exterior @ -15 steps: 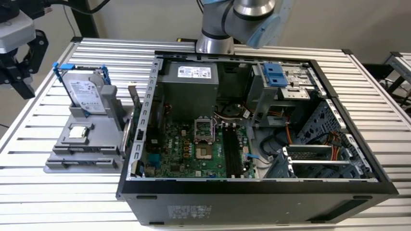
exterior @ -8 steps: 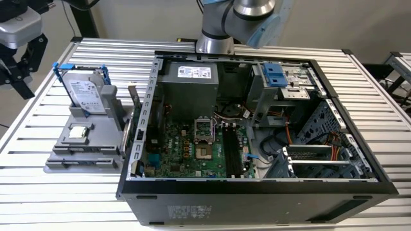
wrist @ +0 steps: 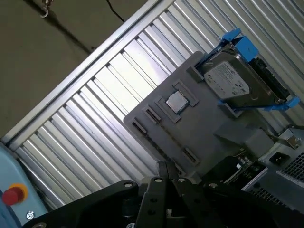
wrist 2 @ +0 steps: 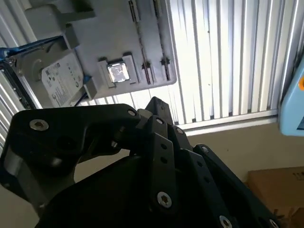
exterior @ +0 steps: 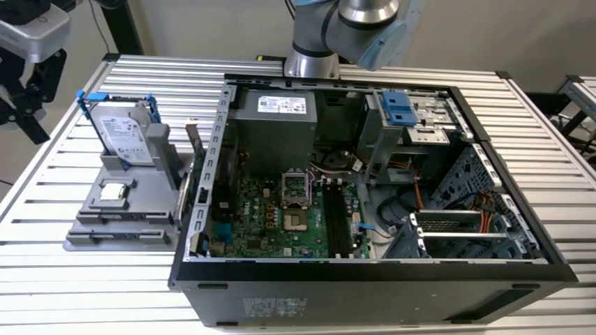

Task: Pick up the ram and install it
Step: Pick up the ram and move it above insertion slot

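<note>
one gripper (wrist: 167, 164) hangs above the grey holder (exterior: 121, 227), jaws narrow, closed on nothing. one expansion card stands on edge at the holder's side, the exterior view's right, just beside the one open computer case (exterior: 373, 271). the holder also keeps one hard drive (exterior: 125, 136) and one processor chip (exterior: 114, 191).

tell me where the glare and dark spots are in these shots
Second wrist view: glare washes out the ribbed aluminium table slats and the small square silver processor chip; the black gripper is dark in front. First wrist view: a bright patch on the slats. Exterior view: even light, the open black computer case shadowed inside.
</note>
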### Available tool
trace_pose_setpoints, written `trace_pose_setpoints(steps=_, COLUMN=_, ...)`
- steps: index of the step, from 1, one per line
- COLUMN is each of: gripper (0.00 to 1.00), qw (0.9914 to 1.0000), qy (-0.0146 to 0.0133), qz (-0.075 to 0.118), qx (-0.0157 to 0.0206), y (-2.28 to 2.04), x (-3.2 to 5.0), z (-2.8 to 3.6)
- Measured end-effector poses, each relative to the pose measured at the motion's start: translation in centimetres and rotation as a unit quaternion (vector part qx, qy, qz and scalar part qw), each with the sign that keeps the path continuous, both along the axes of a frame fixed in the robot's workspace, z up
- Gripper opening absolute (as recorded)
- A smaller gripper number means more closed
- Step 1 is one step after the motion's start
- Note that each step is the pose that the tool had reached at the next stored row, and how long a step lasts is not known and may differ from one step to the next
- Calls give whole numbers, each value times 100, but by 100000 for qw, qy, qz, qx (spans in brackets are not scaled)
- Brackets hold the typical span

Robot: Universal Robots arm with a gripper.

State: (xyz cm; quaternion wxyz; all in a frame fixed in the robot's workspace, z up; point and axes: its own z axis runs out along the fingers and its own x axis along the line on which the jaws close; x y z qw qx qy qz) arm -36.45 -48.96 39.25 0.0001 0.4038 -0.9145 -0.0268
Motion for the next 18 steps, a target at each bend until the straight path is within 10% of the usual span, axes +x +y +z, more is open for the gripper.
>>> trace_pose_setpoints(steps=9, gripper=0, qw=99669, qy=-51, qz=8135, qx=-14, y=0, x=0, z=0)
trace_pose_setpoints(steps=18, gripper=0, qw=98674, qy=-484, qz=16220, qx=-267, y=0, x=0, z=0)
